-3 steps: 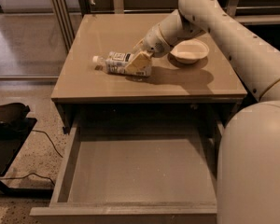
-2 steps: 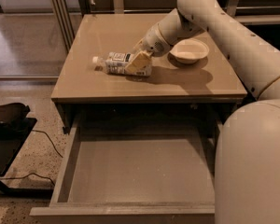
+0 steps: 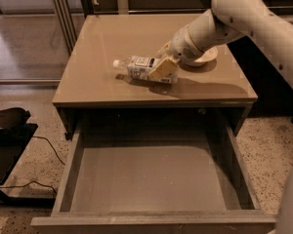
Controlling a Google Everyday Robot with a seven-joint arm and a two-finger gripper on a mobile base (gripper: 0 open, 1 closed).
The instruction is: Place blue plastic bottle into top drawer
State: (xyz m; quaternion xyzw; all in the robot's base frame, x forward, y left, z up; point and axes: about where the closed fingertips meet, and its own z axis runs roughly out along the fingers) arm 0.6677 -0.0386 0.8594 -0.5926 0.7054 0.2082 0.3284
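The blue plastic bottle (image 3: 138,68) lies on its side with its white cap pointing left, just above the taupe cabinet top (image 3: 102,48), and casts a shadow underneath. My gripper (image 3: 162,69) is shut on the bottle's right end, with a tan finger (image 3: 161,70) across its front. The arm reaches in from the upper right. The top drawer (image 3: 151,179) is pulled wide open below the cabinet's front edge, and its flat grey bottom is bare.
A white bowl (image 3: 206,57) sits on the cabinet top behind my wrist, partly hidden by it. A black object with cables (image 3: 10,130) stands on the floor at the left. Glass panels and a wooden wall lie behind the cabinet.
The bottle has moved to the right and a little toward the front edge with my gripper on it. My wrist now covers part of the bowl.
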